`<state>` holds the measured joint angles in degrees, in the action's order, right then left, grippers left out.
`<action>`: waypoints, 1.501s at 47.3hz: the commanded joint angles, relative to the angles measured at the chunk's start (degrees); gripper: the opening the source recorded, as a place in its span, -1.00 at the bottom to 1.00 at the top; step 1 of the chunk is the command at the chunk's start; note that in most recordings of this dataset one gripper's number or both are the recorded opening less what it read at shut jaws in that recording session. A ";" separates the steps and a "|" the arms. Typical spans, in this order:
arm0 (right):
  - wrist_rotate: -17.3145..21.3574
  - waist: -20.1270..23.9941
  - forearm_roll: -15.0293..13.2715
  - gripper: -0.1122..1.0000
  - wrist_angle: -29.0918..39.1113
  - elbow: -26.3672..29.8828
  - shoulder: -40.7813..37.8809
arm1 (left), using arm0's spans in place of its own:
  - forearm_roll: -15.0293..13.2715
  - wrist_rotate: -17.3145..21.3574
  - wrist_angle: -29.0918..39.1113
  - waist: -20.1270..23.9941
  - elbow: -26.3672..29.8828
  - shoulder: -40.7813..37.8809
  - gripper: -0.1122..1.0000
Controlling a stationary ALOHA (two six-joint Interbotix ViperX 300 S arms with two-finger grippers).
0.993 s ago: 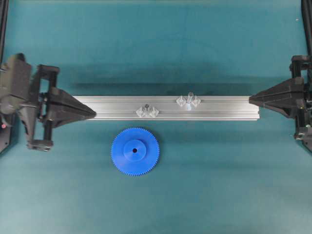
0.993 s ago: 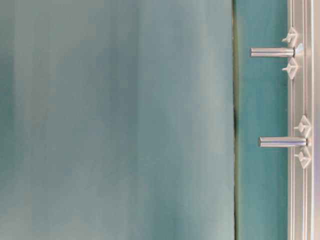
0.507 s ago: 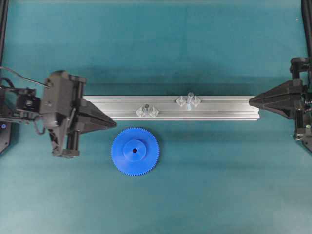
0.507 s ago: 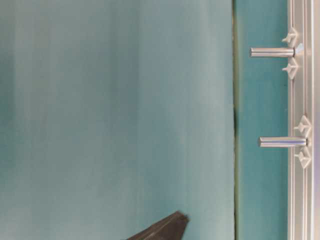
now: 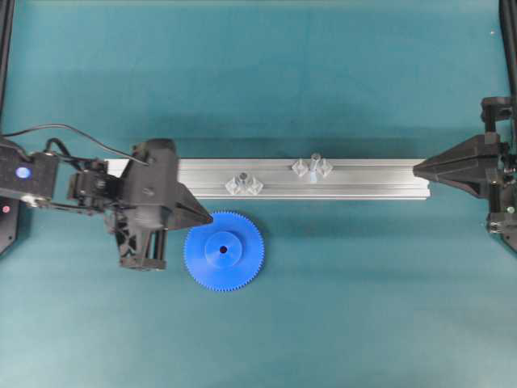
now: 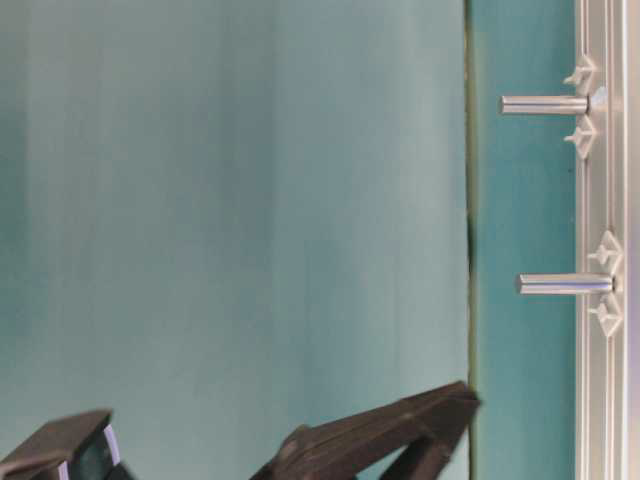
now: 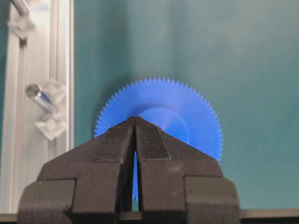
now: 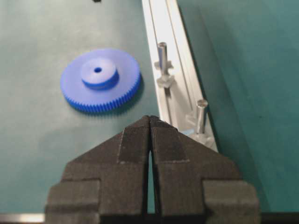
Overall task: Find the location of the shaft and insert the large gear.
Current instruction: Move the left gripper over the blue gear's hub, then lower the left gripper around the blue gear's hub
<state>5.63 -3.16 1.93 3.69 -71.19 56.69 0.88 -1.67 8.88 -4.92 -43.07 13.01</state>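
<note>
Blue gear [image 5: 224,250] lies flat near the rail [image 5: 363,179], hub up, ready for grasping; left gripper [image 5: 208,218] hovers at its rim, jaws pressed together; right gripper [image 5: 417,167] too, idle.

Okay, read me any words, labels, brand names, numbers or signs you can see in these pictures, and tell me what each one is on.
No readable text in any view.
Blue gear: no lettering on its face or hub.
Metal rail: bare, no label or number.
Two metal pins on clear mounts: no marking.
Left gripper and right gripper: plain black fingers, no brand visible.
Left arm: one small blue light, not a sign or a word.
</note>
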 commanded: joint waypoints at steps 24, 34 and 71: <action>0.62 -0.44 0.00 -0.84 -0.18 -0.53 -0.26 | 0.26 0.00 7.73 -1.58 8.17 -7.91 -0.82; 0.62 -0.44 0.00 -0.84 -0.18 -0.70 -0.26 | 0.26 -0.09 12.66 -1.58 11.51 -11.43 -0.82; 0.62 -0.44 0.00 -0.84 -0.35 -1.14 -0.18 | 0.26 3.78 24.70 -3.16 20.48 -19.69 -0.82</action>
<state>5.63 -3.52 1.93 3.78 -72.86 56.78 0.97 1.93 33.49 -7.73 -23.82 -7.47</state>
